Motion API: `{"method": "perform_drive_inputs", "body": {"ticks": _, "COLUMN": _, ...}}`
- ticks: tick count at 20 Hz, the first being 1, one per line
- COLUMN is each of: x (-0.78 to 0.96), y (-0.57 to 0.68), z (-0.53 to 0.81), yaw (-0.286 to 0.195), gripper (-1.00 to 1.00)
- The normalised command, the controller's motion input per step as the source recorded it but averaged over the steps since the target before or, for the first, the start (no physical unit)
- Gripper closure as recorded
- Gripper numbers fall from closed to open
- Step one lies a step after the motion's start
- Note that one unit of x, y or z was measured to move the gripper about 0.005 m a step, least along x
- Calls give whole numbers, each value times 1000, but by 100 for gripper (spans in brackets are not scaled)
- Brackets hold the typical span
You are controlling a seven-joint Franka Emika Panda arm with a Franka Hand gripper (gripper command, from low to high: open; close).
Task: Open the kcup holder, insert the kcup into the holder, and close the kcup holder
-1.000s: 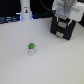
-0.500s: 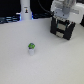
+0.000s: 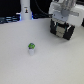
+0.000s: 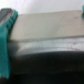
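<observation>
The kcup (image 3: 31,48), a tiny white pod with a green top, stands upright on the white table (image 3: 45,62), towards the exterior view's left. The black kcup holder (image 3: 61,32) sits at the back on the exterior view's right, partly hidden by the arm. My gripper (image 3: 62,25) is right at the holder's top front. The wrist view is blurred: a teal fingertip (image 4: 6,30) lies next to a pale band (image 4: 47,26) above the holder's dark surface (image 4: 47,62). How the jaws stand is not clear. The kcup is well apart from the gripper.
A white bottle-like object (image 3: 25,11) stands at the back on the exterior view's left, before a dark background edge. The white arm body (image 3: 67,9) rises above the holder.
</observation>
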Motion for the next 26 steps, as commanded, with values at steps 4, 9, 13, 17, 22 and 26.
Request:
{"method": "perform_drive_inputs", "body": {"ticks": 4, "x": 959, "y": -253, "z": 271, "yaw": -68, "gripper": 100}}
{"method": "perform_drive_inputs", "body": {"ticks": 9, "x": 944, "y": -286, "z": 271, "yaw": -80, "gripper": 100}}
{"method": "perform_drive_inputs", "body": {"ticks": 13, "x": 942, "y": -297, "z": 249, "yaw": -81, "gripper": 100}}
{"method": "perform_drive_inputs", "body": {"ticks": 17, "x": 942, "y": -309, "z": 254, "yaw": -83, "gripper": 100}}
{"method": "perform_drive_inputs", "body": {"ticks": 22, "x": 927, "y": -326, "z": 247, "yaw": -90, "gripper": 100}}
{"method": "perform_drive_inputs", "body": {"ticks": 26, "x": 902, "y": -363, "z": 262, "yaw": -92, "gripper": 100}}
